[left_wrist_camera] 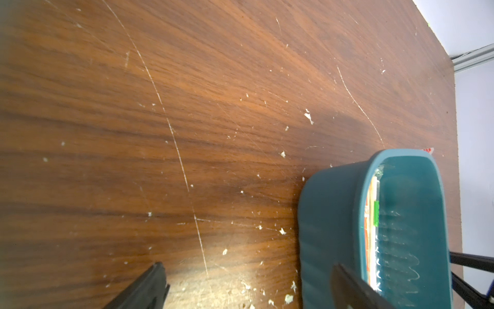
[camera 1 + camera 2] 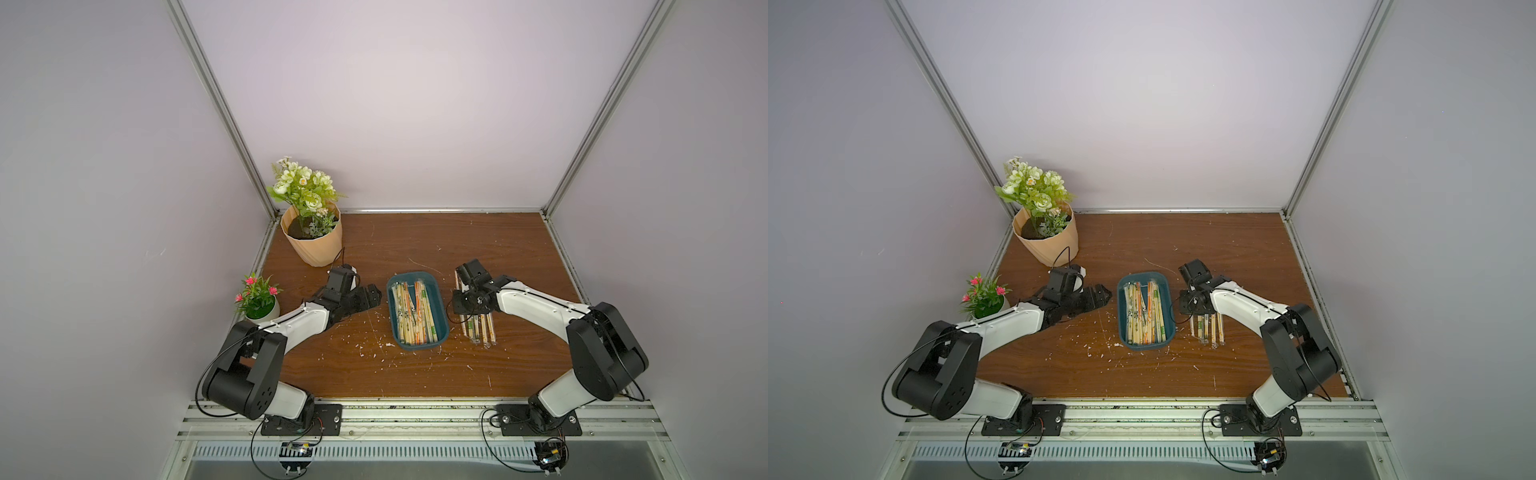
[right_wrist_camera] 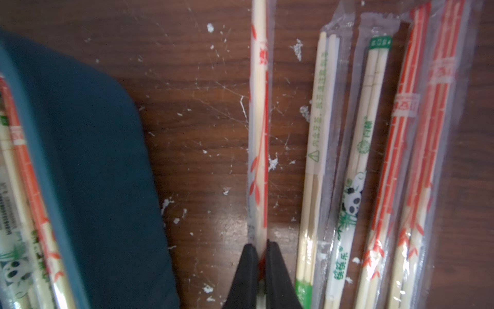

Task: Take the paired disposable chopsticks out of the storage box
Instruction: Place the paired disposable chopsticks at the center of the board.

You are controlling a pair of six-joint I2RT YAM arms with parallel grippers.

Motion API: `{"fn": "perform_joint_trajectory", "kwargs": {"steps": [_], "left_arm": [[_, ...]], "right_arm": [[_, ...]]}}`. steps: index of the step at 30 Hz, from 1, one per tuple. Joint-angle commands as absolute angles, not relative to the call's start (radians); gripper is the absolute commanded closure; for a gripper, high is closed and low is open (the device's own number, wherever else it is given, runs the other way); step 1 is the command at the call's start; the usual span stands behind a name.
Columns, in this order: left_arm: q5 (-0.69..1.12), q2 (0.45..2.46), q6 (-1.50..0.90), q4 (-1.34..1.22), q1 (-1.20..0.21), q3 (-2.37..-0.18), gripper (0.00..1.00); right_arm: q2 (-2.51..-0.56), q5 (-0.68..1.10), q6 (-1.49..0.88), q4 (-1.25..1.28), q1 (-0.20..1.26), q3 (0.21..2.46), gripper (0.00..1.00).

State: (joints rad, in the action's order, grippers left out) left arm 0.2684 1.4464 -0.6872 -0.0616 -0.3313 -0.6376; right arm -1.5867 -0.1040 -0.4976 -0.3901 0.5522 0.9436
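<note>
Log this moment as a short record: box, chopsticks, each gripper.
storage box: teal, mid-table, many sleeved chopstick pairs inside
laid-out pairs: four, side by side on the table, on the right arm's side of the box
right gripper: shut on one orange-printed pair, between the box and the laid-out pairs
left gripper: open, empty, beside the box's opposite long wall

Sleeved chopstick pairs (image 2: 413,316) fill teal storage box (image 2: 435,291); more pairs (image 2: 482,330) lie beside it
</note>
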Motion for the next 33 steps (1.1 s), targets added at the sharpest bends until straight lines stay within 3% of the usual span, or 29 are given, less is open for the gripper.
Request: {"fn": "perform_joint_trajectory", "kwargs": {"steps": [1,7,21,33], "left_arm": [[0.265,1.417,-0.684,-0.037,-0.324,-0.668,0.02],[0.255,1.407,-0.678,-0.019,-0.324,-0.678,0.02],[0.237,1.41,-0.682,-0.017,-0.325,-0.68,0.02],[0.213,1.422,-0.688,-0.023,-0.324,-0.663,0.02]], "right_arm": [[-1.598,-0.126,-0.477,-0.375,0.552,0.951,0.86],[-1.589,-0.154,-0.476,-0.401,0.551,0.963,0.7],[-1.436,-0.024,-0.507,-0.418,0.562,1.039,0.65],[-1.54,-0.015,-0.496,-0.438,0.692,1.221,0.54]]}}
